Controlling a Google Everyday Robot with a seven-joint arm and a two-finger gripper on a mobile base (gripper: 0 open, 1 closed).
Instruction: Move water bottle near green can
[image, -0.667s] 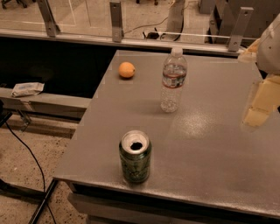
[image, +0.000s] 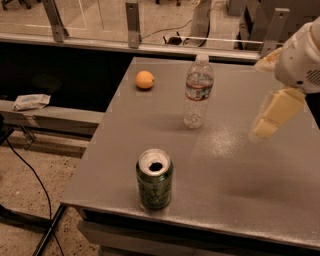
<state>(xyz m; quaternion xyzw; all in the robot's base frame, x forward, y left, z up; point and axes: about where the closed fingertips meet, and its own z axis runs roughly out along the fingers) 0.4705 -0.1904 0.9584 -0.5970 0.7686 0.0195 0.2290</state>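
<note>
At the far left, off the bench (image: 225, 175), a crumpled white packet (image: 30, 101) lies on a low ledge and a black cable (image: 30, 175) trails across the speckled floor below; neither bears on the job. On the bench itself, an orange (image: 145, 80) sits near the back left corner, well apart from the other things and out of any likely path. Next comes the green can (image: 154, 179), upright near the front edge, its silver top and open pull-tab hole facing up; being the target, it likely has only to stay where it stands. That closeness to the edge matters, since a nudge from the arriving bottle could tip it or push it off. The water bottle (image: 198, 92) stands upright further back and a little to the right, white cap on, red-and-white label band facing the camera, untouched and well apart from the can, with bare bench between the two, so nothing blocks a straight run forward. To the right, the gripper (image: 265, 127) hangs above the bench beside the bottle but apart from it, angled down and to the left. It holds nothing that I can see, and it is fully open. Judging by this, the task is at the approach stage: the bottle is not yet grasped, and being tall, light and ribbed it looks easy to topple if caught off-centre.
</note>
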